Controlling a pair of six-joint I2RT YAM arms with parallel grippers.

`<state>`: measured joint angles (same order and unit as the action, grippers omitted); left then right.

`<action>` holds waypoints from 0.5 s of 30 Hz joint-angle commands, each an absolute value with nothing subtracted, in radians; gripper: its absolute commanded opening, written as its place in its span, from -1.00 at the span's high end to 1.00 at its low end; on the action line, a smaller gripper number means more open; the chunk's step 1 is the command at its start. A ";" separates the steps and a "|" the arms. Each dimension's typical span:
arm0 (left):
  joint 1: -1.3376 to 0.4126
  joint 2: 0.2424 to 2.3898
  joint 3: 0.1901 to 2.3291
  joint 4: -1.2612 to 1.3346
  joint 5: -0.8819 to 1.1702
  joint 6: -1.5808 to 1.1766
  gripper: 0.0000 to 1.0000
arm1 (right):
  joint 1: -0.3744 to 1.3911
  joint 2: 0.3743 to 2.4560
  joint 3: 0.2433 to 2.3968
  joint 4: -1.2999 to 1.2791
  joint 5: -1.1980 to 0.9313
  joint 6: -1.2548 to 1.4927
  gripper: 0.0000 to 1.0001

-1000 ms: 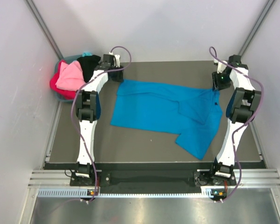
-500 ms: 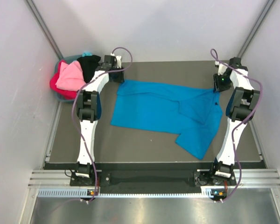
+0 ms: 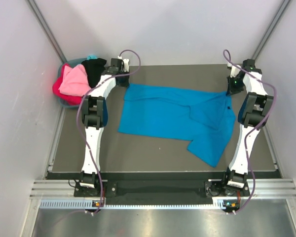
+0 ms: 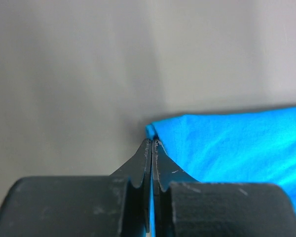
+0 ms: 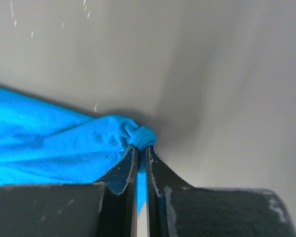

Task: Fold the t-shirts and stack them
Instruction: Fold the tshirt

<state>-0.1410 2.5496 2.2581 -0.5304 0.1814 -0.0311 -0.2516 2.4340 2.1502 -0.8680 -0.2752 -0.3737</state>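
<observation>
A bright blue t-shirt [image 3: 172, 113] lies spread across the dark table, one part reaching toward the near right. My left gripper [image 3: 125, 84] is shut on its far left corner; in the left wrist view blue cloth [image 4: 227, 148] runs between the closed jaws of the left gripper [image 4: 152, 143]. My right gripper [image 3: 230, 90] is shut on the far right corner, where a bunched blue fold [image 5: 143, 137] pokes out past the tips of the right gripper [image 5: 142, 148]. Pink [image 3: 74, 80], red [image 3: 58, 90] and black [image 3: 92, 69] t-shirts are heaped at the far left.
A teal basket [image 3: 69, 104] holds the heaped shirts in the far left corner, off the table's edge. White walls close in on both sides and the back. The dark table [image 3: 153, 153] shows bare in front of the blue shirt.
Both grippers have closed on the blue shirt's far corners. The far right corner has been drawn slightly up toward the right gripper.
</observation>
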 commanded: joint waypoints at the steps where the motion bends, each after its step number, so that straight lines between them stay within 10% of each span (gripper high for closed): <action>1: -0.141 2.580 2.315 -0.492 0.150 -0.023 1.00 | -0.259 2.483 2.247 -0.789 -0.246 -0.383 1.00; 15: -0.138 2.654 2.444 -0.388 0.100 0.055 1.00 | -0.241 2.629 2.422 -0.651 -0.209 -0.354 1.00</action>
